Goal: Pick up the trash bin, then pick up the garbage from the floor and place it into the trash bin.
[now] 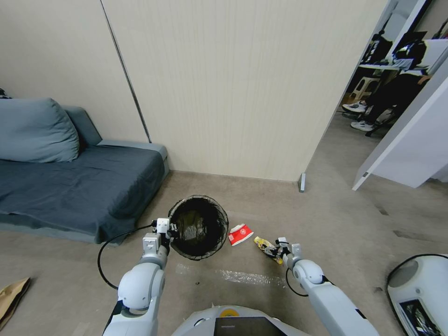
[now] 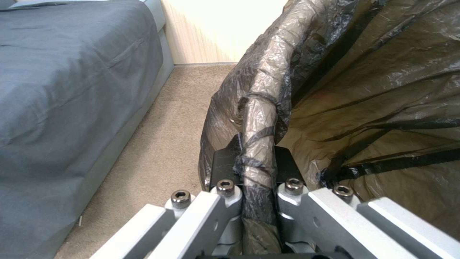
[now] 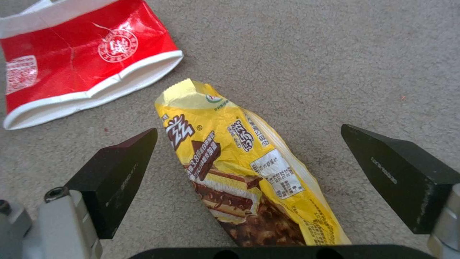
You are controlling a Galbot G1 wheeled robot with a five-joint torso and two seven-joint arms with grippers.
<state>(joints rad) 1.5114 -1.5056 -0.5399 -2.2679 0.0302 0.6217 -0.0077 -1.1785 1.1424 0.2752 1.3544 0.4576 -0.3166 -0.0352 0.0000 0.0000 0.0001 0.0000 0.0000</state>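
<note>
The trash bin [image 1: 198,227], lined with a dark bag, hangs tilted just above the carpet, its mouth facing me. My left gripper [image 1: 169,229] is shut on the bin's bagged rim [image 2: 258,144] at its left side. Two pieces of garbage lie on the floor to the right of the bin: a flattened red-and-white packet [image 1: 240,234] [image 3: 81,64] and a yellow snack wrapper [image 1: 265,244] [image 3: 239,169]. My right gripper [image 1: 276,250] [image 3: 249,158] stands open low over the wrapper, one finger on each side of it, not touching.
A blue-grey sofa [image 1: 70,182] with a cushion stands at the left, close to the bin. A beige wall [image 1: 233,84] runs behind. A brown paper bag [image 1: 11,294] lies at the near left. A white device [image 1: 420,289] stands at the right edge. Open carpet lies ahead right.
</note>
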